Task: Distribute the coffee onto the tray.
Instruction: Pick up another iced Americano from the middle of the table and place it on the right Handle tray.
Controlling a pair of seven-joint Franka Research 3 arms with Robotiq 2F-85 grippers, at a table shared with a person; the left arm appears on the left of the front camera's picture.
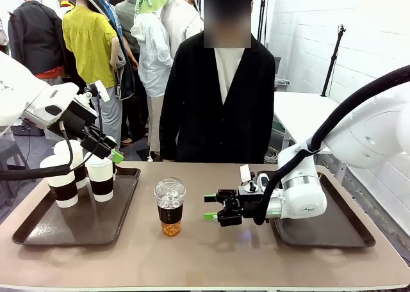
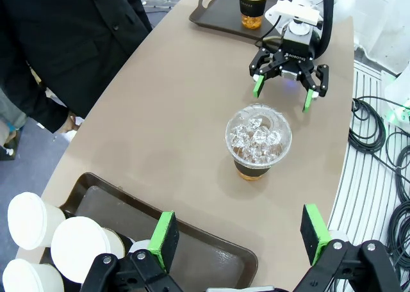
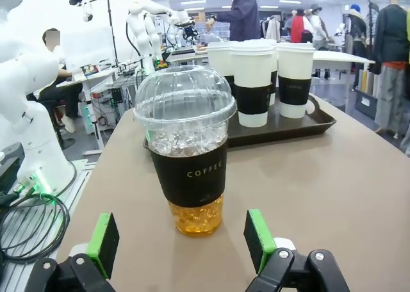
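A clear dome-lidded coffee [image 1: 170, 205] with ice, amber drink and a dark sleeve stands on the bare table between the two trays. My right gripper [image 1: 214, 207] lies level just right of it, open and not touching; the cup [image 3: 189, 151] stands a little beyond the green pads [image 3: 259, 241]. Four white lidded coffees [image 1: 80, 170] stand on the left tray [image 1: 38, 231]. My left gripper [image 1: 110, 152] hovers open above them, holding nothing. From the left wrist, the iced cup [image 2: 258, 138] and the right gripper [image 2: 285, 87] lie ahead. Another iced coffee [image 2: 251, 4] stands on the far tray [image 2: 211, 13].
A person in a black cardigan [image 1: 214, 106] stands at the far edge of the table. The right tray [image 1: 339, 231] is largely covered by my right arm. Bare tabletop lies in front of and behind the middle cup. Cables [image 2: 378, 132] lie on the floor beside the table.
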